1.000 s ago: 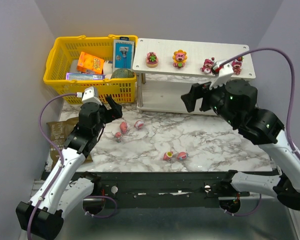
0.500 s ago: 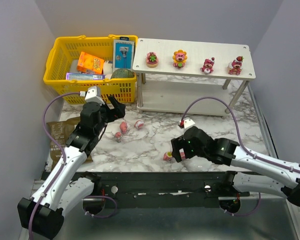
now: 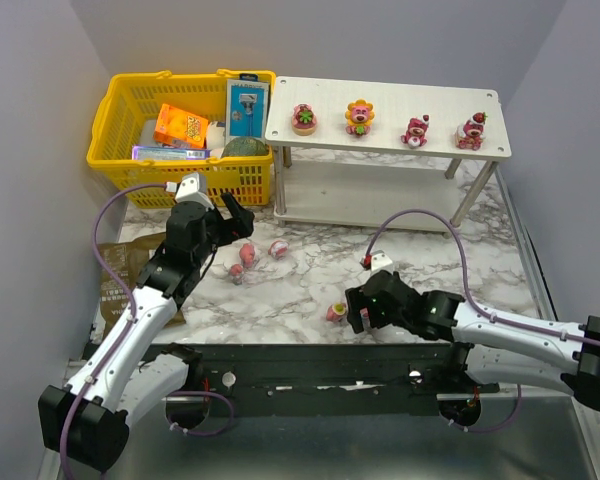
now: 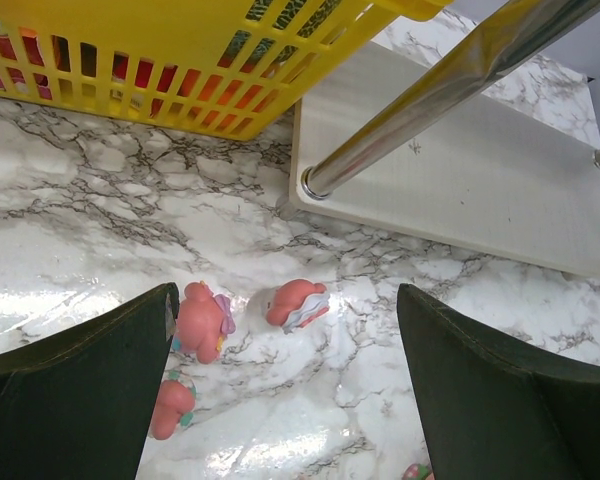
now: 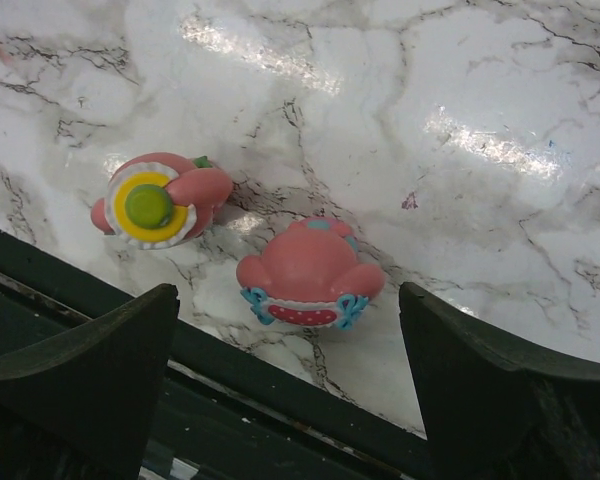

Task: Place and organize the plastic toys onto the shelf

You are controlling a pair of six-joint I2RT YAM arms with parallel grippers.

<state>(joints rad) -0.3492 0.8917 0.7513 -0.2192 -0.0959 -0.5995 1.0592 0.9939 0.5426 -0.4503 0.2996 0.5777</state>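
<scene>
Between fingers of wide-spread right gripper (image 5: pixel 288 292), pink toy (image 5: pixel 310 265) lies on tabletop (image 5: pixel 460 100), untouched.

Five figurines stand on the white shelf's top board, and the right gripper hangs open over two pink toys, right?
Four, not five: the top external view shows four small glossy figurines on the top board of the white wood-grain shelf. The open right gripper does hang over two pink plastic toys.

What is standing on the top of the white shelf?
Four plastic toys stand in a row on the shelf. Its top board leaves the back of the lower tier in view.
</scene>
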